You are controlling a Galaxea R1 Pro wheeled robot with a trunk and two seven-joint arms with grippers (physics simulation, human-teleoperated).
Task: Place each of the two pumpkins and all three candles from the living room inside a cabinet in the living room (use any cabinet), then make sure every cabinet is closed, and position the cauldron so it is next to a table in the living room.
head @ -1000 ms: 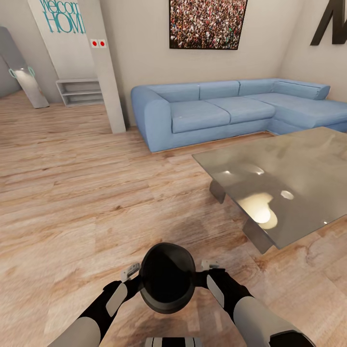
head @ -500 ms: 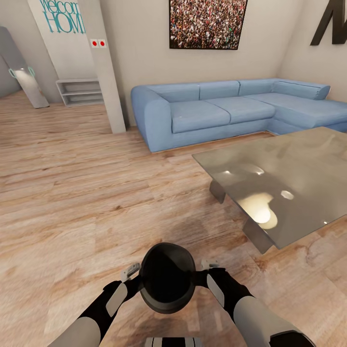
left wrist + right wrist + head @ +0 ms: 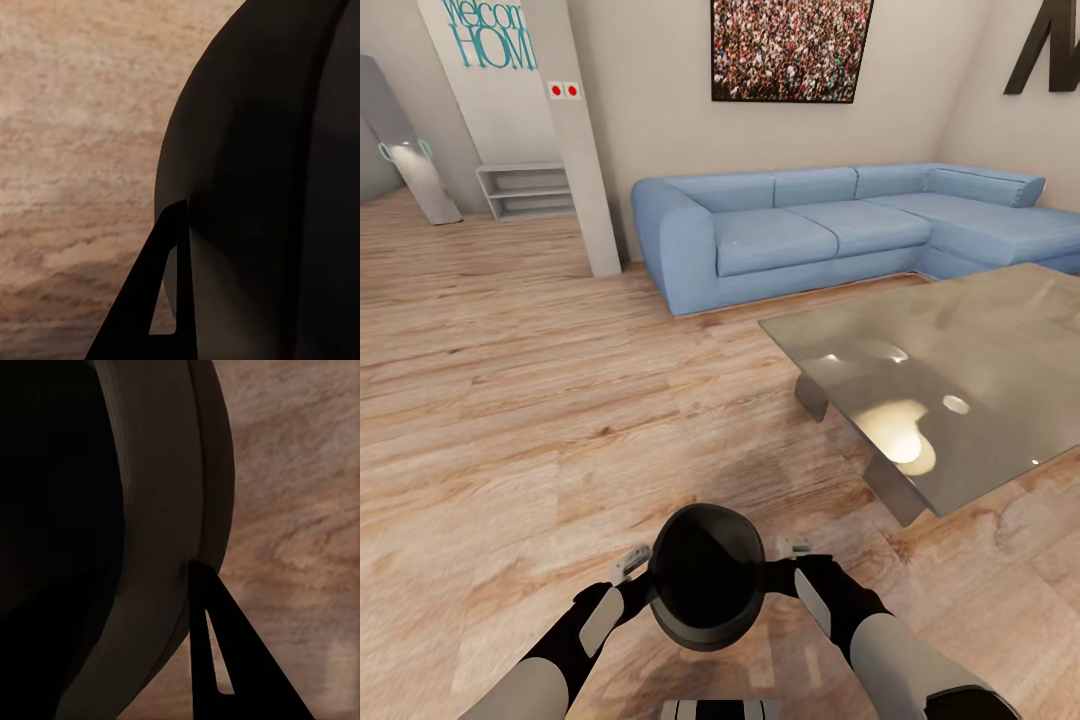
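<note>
Nothing has shifted since the earlier frames except a slight nudge of the right forearm. Both arms hold the cauldron [image 3: 706, 577], a round, matte black, open-mouthed pot: left end effector [image 3: 632, 565] at its 9 o'clock, right end effector [image 3: 794, 548] at 3, each clamped on the rim. At 2 o'clock stands the glossy grey table [image 3: 1000, 340], over wood-plank floor [image 3: 510, 400].

The cauldron [image 3: 112, 532] looms close in the right wrist view — a black hollow inside, a thick grey-brown rim curving around it. One dark, tapered finger [image 3: 225, 652] of the right gripper touches the rim's outer edge, and pale wood plank floor [image 3: 300, 495] lies beyond.
</note>
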